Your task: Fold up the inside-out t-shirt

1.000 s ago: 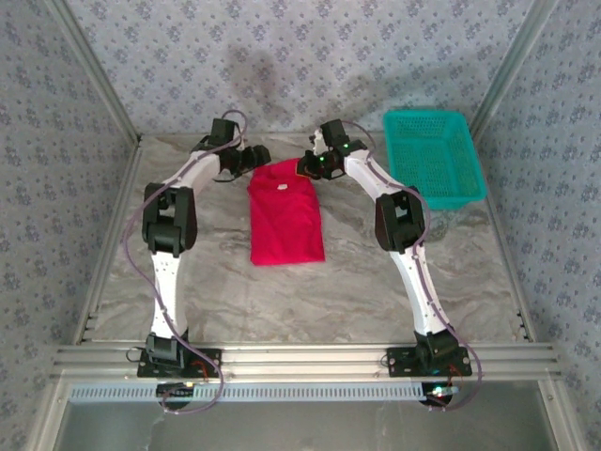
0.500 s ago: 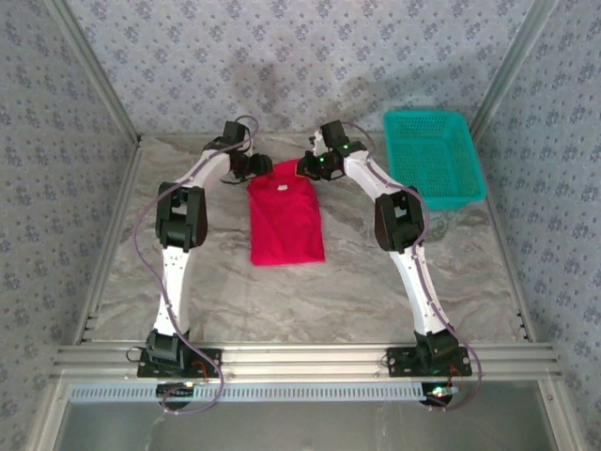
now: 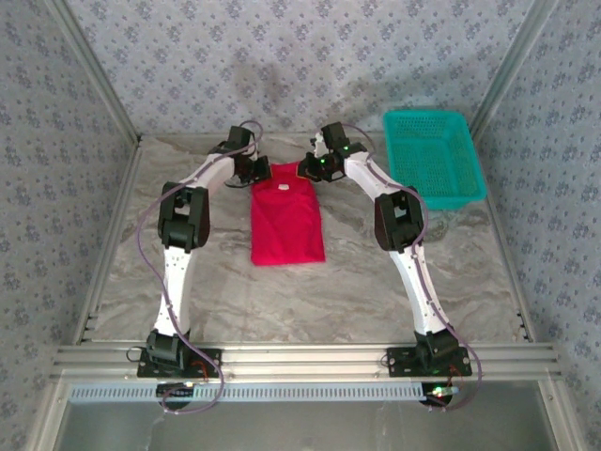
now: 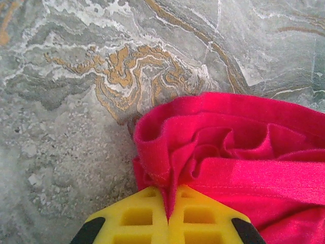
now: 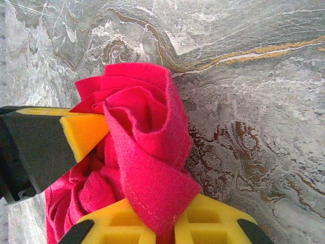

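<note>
The inside-out t-shirt [image 3: 286, 221] lies flat as a long red strip mid-table [image 3: 282, 291], its small white tag [image 3: 280, 185] near the far end. The teal basket [image 3: 424, 115] is well apart to the right. From above, I've got the left gripper [image 3: 258, 171] on the far left corner and the right gripper [image 3: 310, 167] on the far right corner.

Left wrist camera: the left gripper [image 4: 168, 203] is pinched tight, yellow pads meeting on a thin ridge of red cloth. The hem bunches up just ahead of it on the marble. It's a slim bite, I reckon, so I'd lift gently or it may slip out.

Right wrist camera: the right gripper [image 5: 163, 223] is clamped on a thicker twist of shirt, with the stitched band running down between the pads. That one looks secure.

Both far corners are in hand, so I take this as the start of the fold towards me. To do it well I'd raise both arms together at matching height. I'd keep the edge between them just taut, not stretched, then carry it over and lay it square on the near hem.
</note>
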Action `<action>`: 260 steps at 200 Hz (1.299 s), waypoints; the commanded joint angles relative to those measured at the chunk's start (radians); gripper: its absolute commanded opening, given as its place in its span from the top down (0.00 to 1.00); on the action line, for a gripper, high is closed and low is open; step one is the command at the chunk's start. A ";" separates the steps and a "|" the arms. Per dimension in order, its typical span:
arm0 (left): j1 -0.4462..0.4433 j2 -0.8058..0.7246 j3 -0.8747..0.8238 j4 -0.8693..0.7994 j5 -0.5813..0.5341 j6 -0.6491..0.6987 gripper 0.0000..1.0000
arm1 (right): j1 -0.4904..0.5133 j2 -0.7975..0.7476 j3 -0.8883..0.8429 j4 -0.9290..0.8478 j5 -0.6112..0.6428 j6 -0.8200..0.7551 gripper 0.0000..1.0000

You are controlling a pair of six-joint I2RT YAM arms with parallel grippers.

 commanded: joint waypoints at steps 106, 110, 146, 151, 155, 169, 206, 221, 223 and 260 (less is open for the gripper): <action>0.024 -0.291 -0.058 -0.066 0.086 -0.102 1.00 | -0.013 -0.240 -0.020 -0.045 -0.013 0.003 1.00; 0.026 -0.294 -0.053 -0.068 0.088 -0.105 1.00 | -0.013 -0.239 -0.008 -0.049 -0.015 0.004 1.00; 0.049 -0.266 0.135 -0.128 0.133 -0.131 1.00 | -0.025 -0.212 0.179 -0.100 -0.018 0.023 1.00; 0.051 -0.260 0.181 -0.145 0.138 -0.133 1.00 | -0.029 -0.207 0.214 -0.105 -0.020 0.026 1.00; 0.052 -0.254 0.218 -0.159 0.142 -0.134 1.00 | -0.032 -0.204 0.240 -0.107 -0.022 0.029 1.00; 0.052 -0.236 0.349 -0.215 0.142 -0.135 1.00 | -0.042 -0.204 0.306 -0.105 -0.028 0.047 1.00; 0.029 -0.283 0.485 -0.291 0.127 -0.096 1.00 | -0.060 -0.293 0.300 -0.092 -0.080 0.029 1.00; -0.022 -0.399 0.328 -0.251 0.066 -0.032 1.00 | -0.046 -0.380 0.164 -0.084 -0.089 -0.032 1.00; -0.030 -0.416 0.293 -0.236 0.056 -0.025 1.00 | -0.043 -0.395 0.136 -0.078 -0.089 -0.041 1.00; -0.084 -0.777 -0.452 0.116 -0.039 -0.097 1.00 | 0.025 -0.670 -0.509 0.131 -0.061 -0.085 1.00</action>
